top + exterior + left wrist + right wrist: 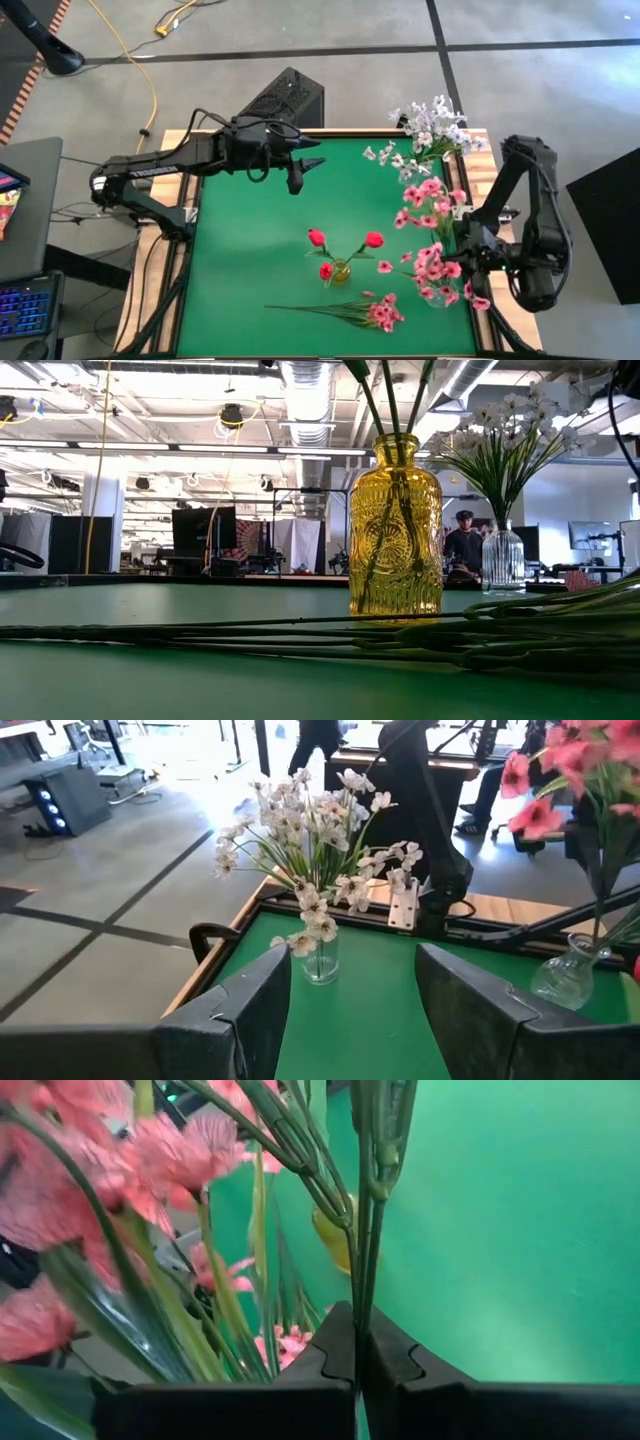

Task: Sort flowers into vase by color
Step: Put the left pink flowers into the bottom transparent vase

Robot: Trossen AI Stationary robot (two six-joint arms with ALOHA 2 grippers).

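Observation:
A yellow vase with red flowers stands mid-table. White flowers stand in a clear vase at the far right corner. Pink flowers rise from a second clear vase at the right edge. One pink spray lies flat near the front edge, its stems on the cloth. My right gripper is shut on green stems among more pink blossoms. My left gripper hovers open over the far left of the table. My right gripper pinches a few thin green stems between its two fingertips. The stems run on beyond the fingers, clear of the green cloth, with pink blossoms close beside them. Which end of the stems it has cannot be told.
The green cloth has free room on its left half. A wooden frame borders the table. A black box sits beyond the far edge. A person shows in the room behind.

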